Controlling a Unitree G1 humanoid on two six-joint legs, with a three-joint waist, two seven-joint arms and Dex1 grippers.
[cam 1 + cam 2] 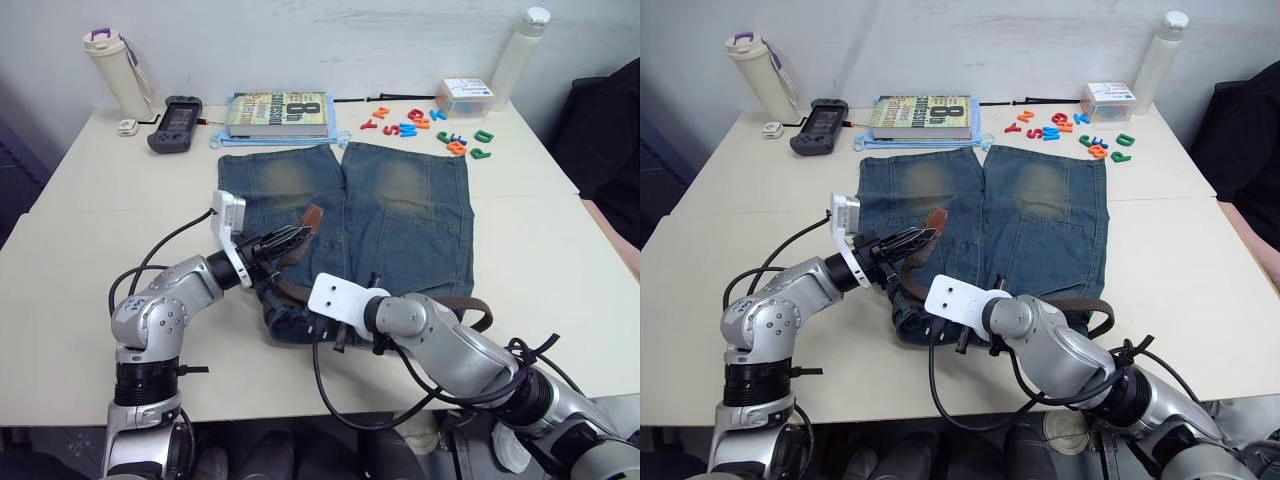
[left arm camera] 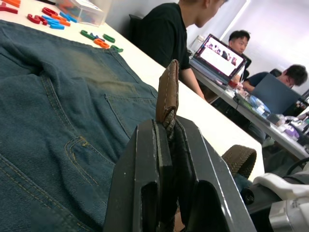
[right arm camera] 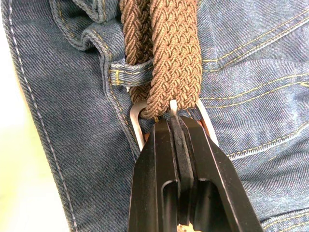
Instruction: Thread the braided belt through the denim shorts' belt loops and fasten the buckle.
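— Right wrist view first: what is held there?

— The buckle (image 3: 169, 113) is pinched between the closed fingers of the right end effector (image 3: 176, 126), and the braided belt (image 3: 171, 53) is seen passed through its silver frame, beside one of the belt loops (image 3: 126, 74) on the waistband.

— And the left side?

— The tan tip of the belt is clamped in the shut left end effector (image 2: 167, 126) and lifted above the denim shorts (image 1: 400, 215), which are laid flat on the desk (image 1: 560, 240) with the waistband nearest the robot.

— How far is the job judged to be?

— Threading appears largely done, since the strap is seen emerging at the far hip and doubled at the buckle. Fastening is judged unfinished: whether the prong is seated cannot be told, and the tip is not yet laid down.
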